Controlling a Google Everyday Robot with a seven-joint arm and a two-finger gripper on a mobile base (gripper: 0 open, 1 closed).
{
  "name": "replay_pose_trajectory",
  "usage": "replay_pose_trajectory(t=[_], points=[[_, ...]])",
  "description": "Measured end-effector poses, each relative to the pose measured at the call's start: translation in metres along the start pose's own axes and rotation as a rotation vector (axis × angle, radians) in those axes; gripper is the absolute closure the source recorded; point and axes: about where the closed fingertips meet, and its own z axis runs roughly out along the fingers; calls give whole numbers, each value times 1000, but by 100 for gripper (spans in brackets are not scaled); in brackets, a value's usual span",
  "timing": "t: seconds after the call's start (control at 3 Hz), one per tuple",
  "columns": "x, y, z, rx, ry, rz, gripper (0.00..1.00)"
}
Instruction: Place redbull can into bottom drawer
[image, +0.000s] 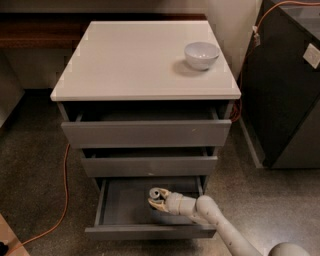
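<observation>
The cream-coloured arm (220, 225) comes in from the lower right corner of the view and crosses the front edge of the bottom drawer (150, 232) near its right front corner. It stretches leftward at a low slant. The gripper (156, 199) sits inside the drawer, about mid-width, its fingers closed around the redbull can (159, 192), wrist at an angle to the forearm.

Gripper (159, 199) inside open bottom drawer (150, 231), right of centre, clasped round redbull can (156, 192). Just above/behind gripper: middle drawer (150, 166), then top drawer (145, 133), both ajar. Bowl (201, 54) on cabinet top (125, 60), well behind gripper, slightly right. Cable (64, 200) on floor well left; big cabinet (285, 100) well right
</observation>
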Motion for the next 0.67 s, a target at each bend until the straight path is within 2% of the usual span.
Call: replay_pose_trajectory(t=[0.33, 0.67], points=[[10, -4, 27, -69, -6, -8, 100], [22, -6, 47, -116, -6, -6, 100]])
